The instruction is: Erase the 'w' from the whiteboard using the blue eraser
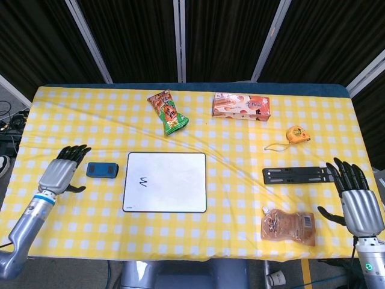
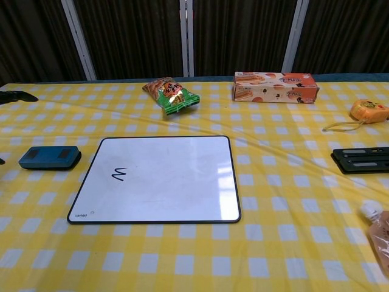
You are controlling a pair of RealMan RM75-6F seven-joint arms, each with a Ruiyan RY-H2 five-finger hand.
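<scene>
While my left hand (image 1: 60, 173) hovers with fingers spread, holding nothing, just left of the blue eraser (image 1: 101, 170) beside the whiteboard (image 1: 165, 182), I should grip its long sides squarely. My right hand (image 1: 360, 203) is idle, fingers spread, empty.

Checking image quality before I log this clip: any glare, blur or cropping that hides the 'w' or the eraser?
Head view: sharp and evenly lit; the 'w' and blue eraser read clearly. Chest view: a soft sheen lies across the whiteboard, clear of the mark; the left hand is cropped to a sliver at the frame edge.
</scene>
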